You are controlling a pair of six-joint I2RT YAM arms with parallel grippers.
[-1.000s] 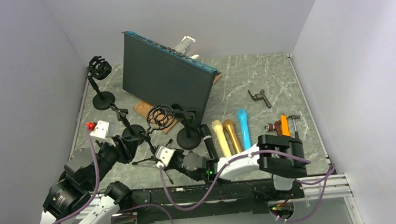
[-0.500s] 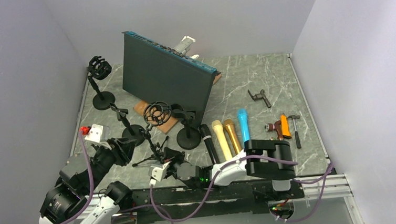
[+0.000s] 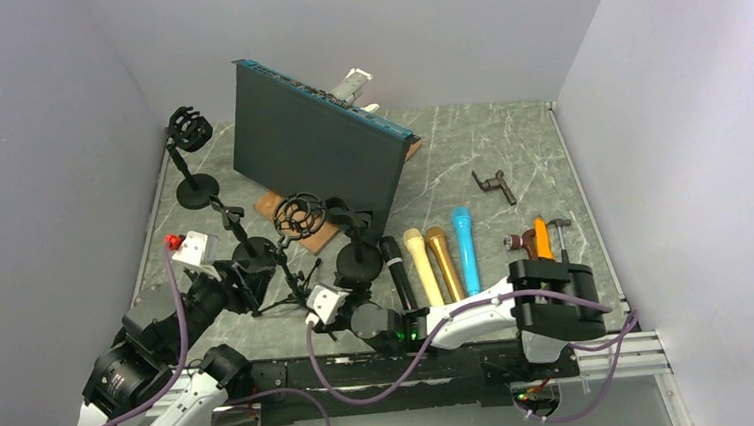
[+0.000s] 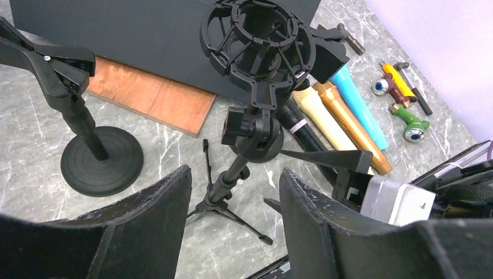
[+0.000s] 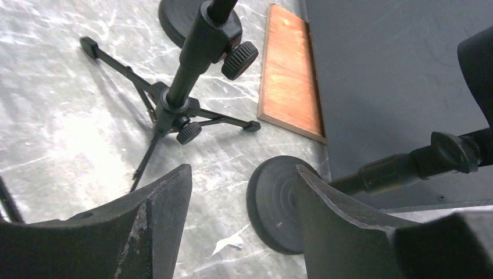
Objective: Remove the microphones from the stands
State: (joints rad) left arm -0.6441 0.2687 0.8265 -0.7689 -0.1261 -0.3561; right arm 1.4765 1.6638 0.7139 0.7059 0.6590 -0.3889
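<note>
The tripod stand carries a black shock mount whose ring is empty. Several microphones lie side by side on the table: black, cream, gold and blue. My left gripper is open just short of the tripod pole, with nothing between its fingers. My right gripper is open low over the table, between the tripod stand and a round stand base. In the top view the left gripper and right gripper flank the shock mount.
A dark upright panel stands behind on a wooden board. Round-base stands sit at the far left, left and centre. Small hand tools and a clamp lie to the right.
Both grippers have opened from narrower positions. The right gripper dipped toward the near edge, then came back toward the round base. The left gripper has barely shifted.
</note>
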